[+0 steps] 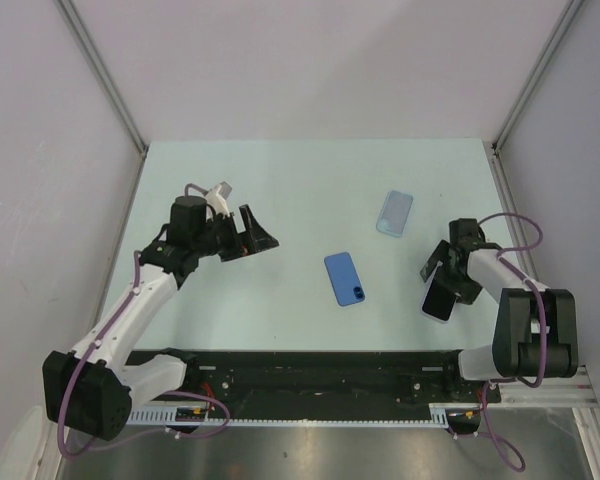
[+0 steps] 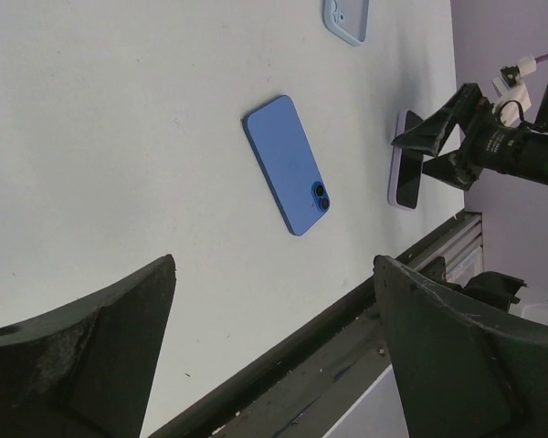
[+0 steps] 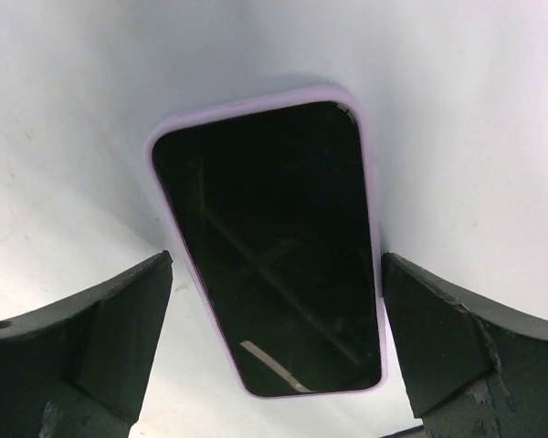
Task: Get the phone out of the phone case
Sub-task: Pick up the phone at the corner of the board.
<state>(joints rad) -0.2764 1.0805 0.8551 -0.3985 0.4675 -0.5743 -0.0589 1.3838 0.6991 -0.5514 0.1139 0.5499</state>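
Note:
A phone [image 3: 274, 246] with a dark screen lies face up in a lilac phone case [image 3: 256, 102] on the pale table, at the right near the front edge [image 1: 440, 300]. My right gripper [image 3: 276, 301] hovers open over it, one finger on each long side, touching neither. In the top view the right gripper [image 1: 448, 282] covers the phone's far end. My left gripper [image 1: 257, 236] stands open and empty at the left, pointing across the table. The cased phone [image 2: 405, 173] also shows in the left wrist view, below the right gripper [image 2: 438, 151].
A blue phone [image 1: 344, 278] lies back up in the middle of the table, its camera toward the front [image 2: 288, 164]. A light blue empty case [image 1: 394, 212] lies farther back. The black front rail [image 1: 320, 365] runs along the near edge.

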